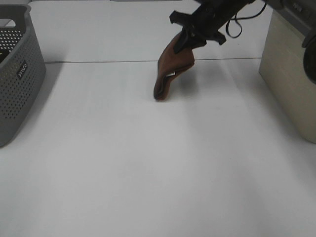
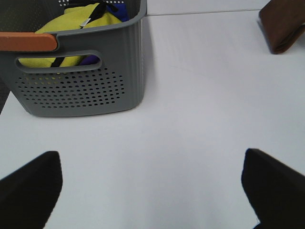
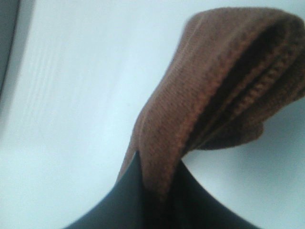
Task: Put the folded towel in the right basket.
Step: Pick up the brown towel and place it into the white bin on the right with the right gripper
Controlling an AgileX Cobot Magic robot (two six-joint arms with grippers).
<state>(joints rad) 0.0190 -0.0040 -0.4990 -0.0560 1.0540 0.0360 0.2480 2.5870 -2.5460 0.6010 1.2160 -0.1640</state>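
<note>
The folded brown towel point(image 1: 170, 69) hangs from my right gripper point(image 1: 186, 39), which is shut on its upper end at the back of the table, right of the middle. Its lower end hangs close to the table; I cannot tell if it touches. In the right wrist view the towel point(image 3: 214, 86) is pinched between the dark fingers point(image 3: 128, 195). The right basket point(image 1: 291, 84) is beige and stands at the right edge, apart from the towel. My left gripper point(image 2: 152, 191) is open and empty above the table; the towel point(image 2: 283, 24) shows far off in that view.
A grey perforated basket point(image 1: 17, 74) stands at the left edge; in the left wrist view this basket point(image 2: 86, 81) holds yellow and blue cloth point(image 2: 76, 24). The white table point(image 1: 148, 173) spreads between the two baskets.
</note>
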